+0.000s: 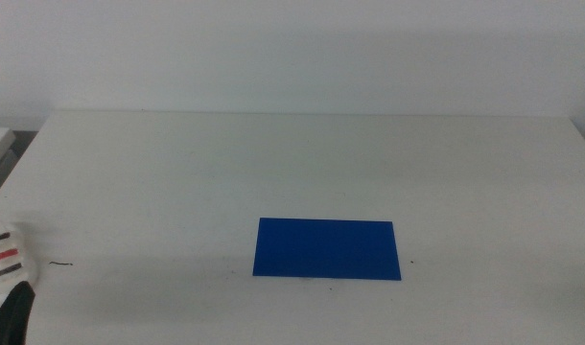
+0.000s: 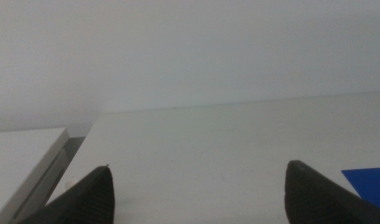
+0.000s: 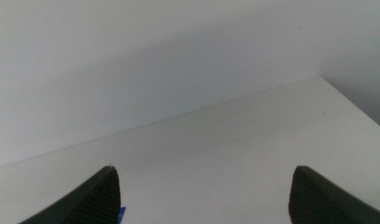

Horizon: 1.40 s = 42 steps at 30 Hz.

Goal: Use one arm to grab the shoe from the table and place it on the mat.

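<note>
The worktop (image 1: 273, 163) is plain white. The mat (image 1: 327, 249) is solid blue. At the worktop's left edge, the shoe (image 1: 5, 259) shows white with red and dark stripes.

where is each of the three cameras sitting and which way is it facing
Middle view: above the table, looking forward and down at the mat; the shoe at the left edge; a left gripper fingertip shows at the bottom left corner.
Left wrist view: low on the left arm, facing across the tabletop; left gripper jaws wide apart.
Right wrist view: likewise on the right arm; right gripper jaws wide apart.
Shared: all three catch the mat.
</note>
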Available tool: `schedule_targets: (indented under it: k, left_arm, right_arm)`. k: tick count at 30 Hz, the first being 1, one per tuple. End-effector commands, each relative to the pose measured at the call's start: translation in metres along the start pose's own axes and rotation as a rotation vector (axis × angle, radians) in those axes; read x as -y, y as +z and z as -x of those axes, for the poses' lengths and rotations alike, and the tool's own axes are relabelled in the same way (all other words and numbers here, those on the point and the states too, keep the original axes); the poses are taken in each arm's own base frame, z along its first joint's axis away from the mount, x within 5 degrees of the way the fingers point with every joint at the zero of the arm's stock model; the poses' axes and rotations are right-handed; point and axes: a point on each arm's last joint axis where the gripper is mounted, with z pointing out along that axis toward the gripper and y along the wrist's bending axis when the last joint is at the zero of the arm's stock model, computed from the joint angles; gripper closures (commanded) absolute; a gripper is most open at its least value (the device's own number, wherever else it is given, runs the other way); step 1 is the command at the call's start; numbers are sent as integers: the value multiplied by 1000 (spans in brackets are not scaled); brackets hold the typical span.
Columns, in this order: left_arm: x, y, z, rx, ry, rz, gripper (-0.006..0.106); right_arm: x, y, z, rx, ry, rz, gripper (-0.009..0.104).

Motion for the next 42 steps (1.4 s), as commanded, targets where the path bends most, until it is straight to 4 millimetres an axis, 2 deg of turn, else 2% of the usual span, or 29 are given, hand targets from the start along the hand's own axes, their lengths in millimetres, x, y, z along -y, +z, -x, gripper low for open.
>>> schedule_targets:
  k: [1, 4, 8, 14, 16, 18, 20, 24, 29, 36, 42]
  left_arm:
    - [0, 0, 1, 16, -9, -6, 7]
    - [-2, 1, 5, -37, -147, 35, 7]
    - [-12, 12, 44, -318, -254, 179, 7]
    - [-41, 61, 94, -712, -358, 341, 7]
    - [-52, 78, 107, -808, -385, 370, 7]
    - [-64, 99, 112, -932, -414, 391, 7]
    - [-75, 122, 108, -1029, -417, 406, 7]
    - [-90, 171, 90, -1083, -445, 384, 7]
    - [-102, 210, 59, -1174, -492, 393, 7]
    - [-114, 243, 10, -1226, -512, 424, 7]
    - [-121, 260, -19, -1200, -493, 436, 7]
  right_arm:
    - [0, 0, 0, 10, -13, 4, 16]
    - [0, 0, 0, 10, -13, 4, 16]
    - [0, 0, 0, 10, -13, 4, 16]
    - [0, 0, 0, 10, -13, 4, 16]
    - [0, 0, 0, 10, -13, 4, 16]
    - [0, 0, 0, 10, -13, 4, 16]
    - [0, 0, 0, 10, -13, 4, 16]
    - [0, 0, 0, 10, -13, 4, 16]
    - [0, 0, 0, 10, -13, 4, 16]
    - [0, 0, 0, 10, -13, 4, 16]
    - [0, 0, 0, 10, -13, 4, 16]
